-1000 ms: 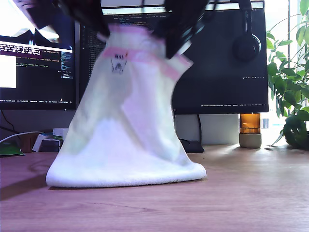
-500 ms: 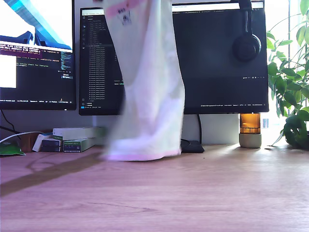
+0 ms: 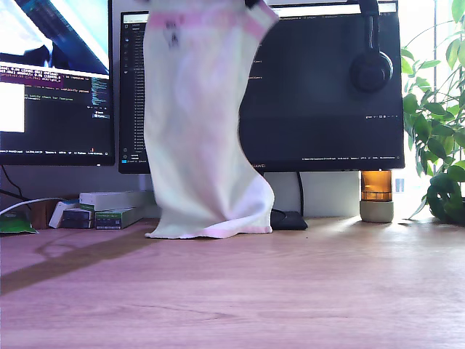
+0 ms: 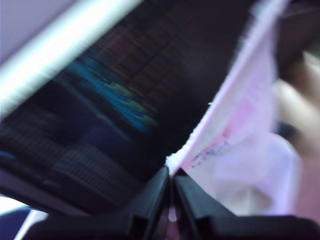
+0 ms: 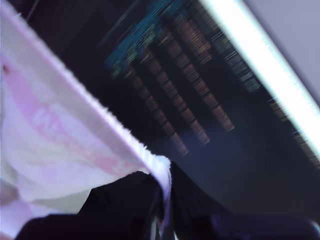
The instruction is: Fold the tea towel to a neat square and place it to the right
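Observation:
The tea towel (image 3: 196, 131) hangs full length in front of the monitors, white with a pink band and a small dark mark near its top. Its lower edge rests on the wooden desk (image 3: 305, 291). Both grippers are above the exterior view's top edge, apart from a dark sliver beside the towel's upper corner on that view's right. My first gripper (image 4: 172, 175) is shut on a corner of the towel (image 4: 240, 125), close to the printed mark. My second gripper (image 5: 164, 192) is shut on the other top corner of the towel (image 5: 50, 135). Both wrist views are blurred.
Two monitors (image 3: 327, 94) stand behind the towel, with headphones (image 3: 370, 69) hung on one. An amber jar (image 3: 376, 195) and a leafy plant (image 3: 439, 131) are at the exterior view's right. Small boxes (image 3: 109, 207) and a dark object (image 3: 290, 220) lie at the desk's back.
The towel has been lifted from a lower hold, with its lower part spread wide on the desk, to a long hang. Since half a second ago its top edge has stretched wider.

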`<state>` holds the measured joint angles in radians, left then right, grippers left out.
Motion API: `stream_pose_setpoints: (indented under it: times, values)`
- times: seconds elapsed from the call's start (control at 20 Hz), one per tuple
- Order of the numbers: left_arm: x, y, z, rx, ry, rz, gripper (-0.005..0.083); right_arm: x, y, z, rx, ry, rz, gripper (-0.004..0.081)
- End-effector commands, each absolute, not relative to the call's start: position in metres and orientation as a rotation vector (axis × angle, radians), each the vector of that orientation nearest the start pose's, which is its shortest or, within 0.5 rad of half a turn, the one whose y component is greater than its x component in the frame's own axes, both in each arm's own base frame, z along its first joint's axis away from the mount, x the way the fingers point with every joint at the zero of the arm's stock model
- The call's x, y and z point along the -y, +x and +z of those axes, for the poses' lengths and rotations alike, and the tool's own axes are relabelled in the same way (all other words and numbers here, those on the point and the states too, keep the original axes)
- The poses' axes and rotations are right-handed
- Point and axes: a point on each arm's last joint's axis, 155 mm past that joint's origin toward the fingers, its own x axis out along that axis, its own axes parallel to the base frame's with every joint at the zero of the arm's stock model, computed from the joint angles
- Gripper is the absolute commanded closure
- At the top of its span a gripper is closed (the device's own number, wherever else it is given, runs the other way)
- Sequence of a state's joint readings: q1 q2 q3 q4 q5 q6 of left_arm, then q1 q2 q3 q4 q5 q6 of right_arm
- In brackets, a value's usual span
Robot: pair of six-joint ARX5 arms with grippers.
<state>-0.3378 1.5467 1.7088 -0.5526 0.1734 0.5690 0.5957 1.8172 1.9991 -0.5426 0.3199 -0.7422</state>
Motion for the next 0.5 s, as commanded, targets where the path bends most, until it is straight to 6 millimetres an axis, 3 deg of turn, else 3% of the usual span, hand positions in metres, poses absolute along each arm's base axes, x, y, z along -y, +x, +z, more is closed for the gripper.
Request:
stream_pose_setpoints:
  times: [0.0, 0.3, 0.45]
  values:
    - [0.184, 0.444, 0.396, -0.149, 0.591, -0.572, 0.0794, -0.253, 0.490, 0.389, -0.162, -0.885, 0.355, 0.0780]
    - [0.169, 0.460, 0.457, 0.069, 0.578, -0.466, 0.0794, -0.249, 0.502, 0.444, 0.020, -0.761, 0.237, 0.0780]
    - [0.165, 0.469, 0.466, 0.120, 0.591, -0.434, 0.0794, -0.250, 0.502, 0.477, 0.137, -0.702, 0.196, 0.0780]
